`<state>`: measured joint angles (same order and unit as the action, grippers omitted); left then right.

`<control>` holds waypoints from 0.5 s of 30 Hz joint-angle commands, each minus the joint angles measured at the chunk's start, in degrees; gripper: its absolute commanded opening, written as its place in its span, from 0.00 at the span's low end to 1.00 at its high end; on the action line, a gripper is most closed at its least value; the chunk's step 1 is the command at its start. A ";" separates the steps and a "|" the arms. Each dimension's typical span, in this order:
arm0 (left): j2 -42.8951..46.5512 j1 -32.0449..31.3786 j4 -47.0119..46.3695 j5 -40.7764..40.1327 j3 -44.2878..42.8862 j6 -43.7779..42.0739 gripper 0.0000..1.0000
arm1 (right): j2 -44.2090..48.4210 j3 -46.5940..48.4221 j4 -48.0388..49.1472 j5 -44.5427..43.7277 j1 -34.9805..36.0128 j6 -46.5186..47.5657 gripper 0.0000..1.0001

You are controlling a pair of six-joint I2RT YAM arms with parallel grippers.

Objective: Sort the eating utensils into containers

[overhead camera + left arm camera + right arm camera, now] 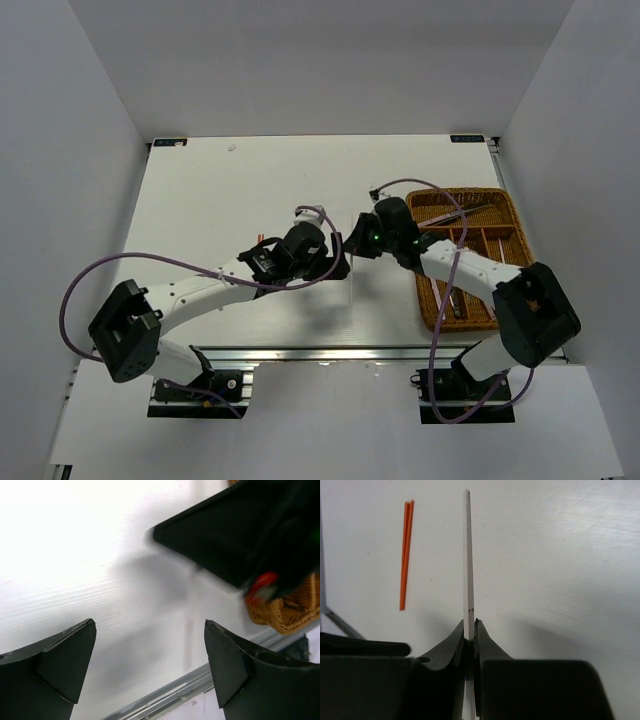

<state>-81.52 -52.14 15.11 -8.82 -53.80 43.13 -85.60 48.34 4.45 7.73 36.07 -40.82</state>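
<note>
1. Looking down from above, both arms meet mid-table: the left gripper (338,262) and the right gripper (352,243) sit just beside each other, too small here to read their jaws. The wicker tray (460,192) lies at the right edge of the table (230,190), with silver utensils (458,298) in its narrow lengthwise sections.
2. Over to the left wrist: its fingers (70,655) are spread wide with nothing between them. A blurred black part of the right arm (225,535) hangs ahead, and a corner of the tray shows at the right.
3. On the right wrist, the jaws are clamped on a white chopstick (467,555) pointing straight ahead. Two orange chopsticks lie on the table to its left, side by side.
</note>
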 commanded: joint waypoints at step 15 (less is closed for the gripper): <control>25.26 -0.24 24.70 -20.18 1.32 -10.17 0.98 | -3.95 23.99 -40.04 -41.19 -21.39 45.46 0.00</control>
<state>-59.46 -52.25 36.47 -26.44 -54.89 35.29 -87.00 71.07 -31.22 -22.90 14.61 -1.61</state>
